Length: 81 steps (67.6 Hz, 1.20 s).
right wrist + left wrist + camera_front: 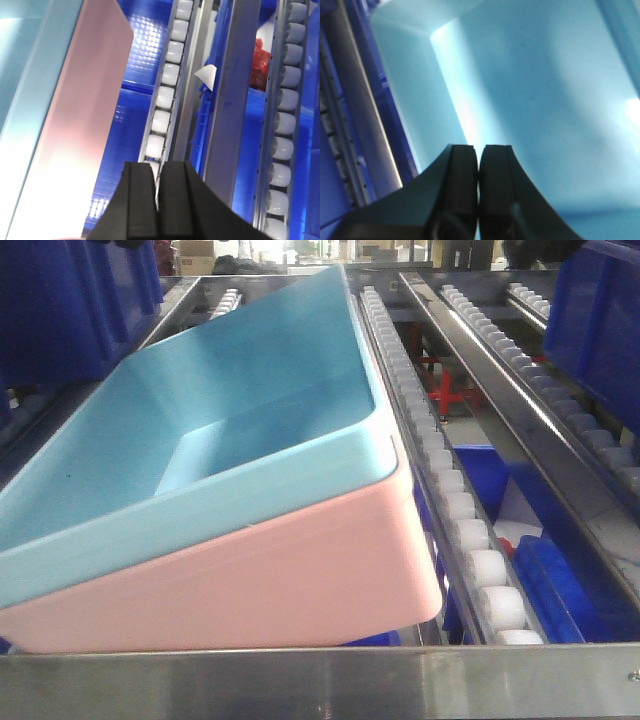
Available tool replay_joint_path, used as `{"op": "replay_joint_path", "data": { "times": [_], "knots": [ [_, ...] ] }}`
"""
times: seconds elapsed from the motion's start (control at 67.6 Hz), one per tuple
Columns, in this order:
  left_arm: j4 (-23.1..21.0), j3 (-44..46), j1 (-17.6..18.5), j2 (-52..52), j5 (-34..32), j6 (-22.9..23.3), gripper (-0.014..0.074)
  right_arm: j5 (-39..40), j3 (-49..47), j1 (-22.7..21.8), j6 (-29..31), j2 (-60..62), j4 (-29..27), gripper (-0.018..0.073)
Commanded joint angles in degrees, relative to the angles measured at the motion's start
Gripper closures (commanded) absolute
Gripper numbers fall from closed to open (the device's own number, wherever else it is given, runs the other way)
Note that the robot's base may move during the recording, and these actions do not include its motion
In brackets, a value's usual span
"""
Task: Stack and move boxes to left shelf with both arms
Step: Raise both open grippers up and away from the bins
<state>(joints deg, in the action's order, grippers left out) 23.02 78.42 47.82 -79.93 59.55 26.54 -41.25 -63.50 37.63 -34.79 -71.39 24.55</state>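
dark blue bins, red stand below

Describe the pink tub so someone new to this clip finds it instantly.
Start at the flat steel front rail of the roller shelf. Just behind it lies a stack of two shallow plastic tubs; the salmon-pink tub is the lower one, with the light cyan-blue tub nested inside. The surrounding bins are dark blue.

A light cyan tub sits in a salmon-pink tub, centre left. White rollers run in rows along the silver steel shelf. Dark blue bins fill the upper corners; both grippers are black
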Motion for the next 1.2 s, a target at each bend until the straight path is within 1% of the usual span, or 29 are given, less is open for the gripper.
{"op": "replay_joint_path", "data": {
  "times": [0.0, 0.118, 0.296, 0.4, 0.518, 0.651, 0.74, 1.184],
  "knots": [
    [1.8, -5.7, 1.5, 6.8, -8.1, 1.4, 0.0598, 6.0, 1.6, 0.1, 0.6, 4.5, 2.5, 0.0494],
    [1.8, -16.6, 2.5, 13.6, -18.7, 1.4, 0.0598, 10.8, 8.4, 0.1, 0.6, 9.3, 2.6, 0.0494],
    [2.0, -33.3, 2.4, 24.1, -35.8, 1.4, 0.0598, 19.6, 18.3, 0.1, 0.6, 16.4, 3.3, 0.0494],
    [2.7, -41.0, 2.4, 29.1, -43.6, 1.4, 0.0598, 25.0, 24.2, 0.1, 0.6, 20.1, 4.8, 0.0494],
    [3.1, -48.4, 2.4, 33.6, -49.7, 1.4, 0.0598, 31.4, 30.1, 0.1, 0.6, 24.3, 6.9, 0.0494],
    [7.0, -53.0, 2.4, 35.9, -55.6, 1.4, 0.0598, 37.0, 35.6, 0.1, 0.6, 28.1, 7.4, 0.0494],
    [9.1, -54.3, 2.4, 36.0, -58.1, 1.4, 0.0599, 38.4, 36.9, 0.1, 0.6, 29.0, 7.4, 0.0494],
    [9.1, -54.3, 2.4, 34.6, -58.2, 1.4, 0.0599, 38.2, 36.9, 0.1, 0.6, 29.0, 7.4, 0.0494]
  ]
}}
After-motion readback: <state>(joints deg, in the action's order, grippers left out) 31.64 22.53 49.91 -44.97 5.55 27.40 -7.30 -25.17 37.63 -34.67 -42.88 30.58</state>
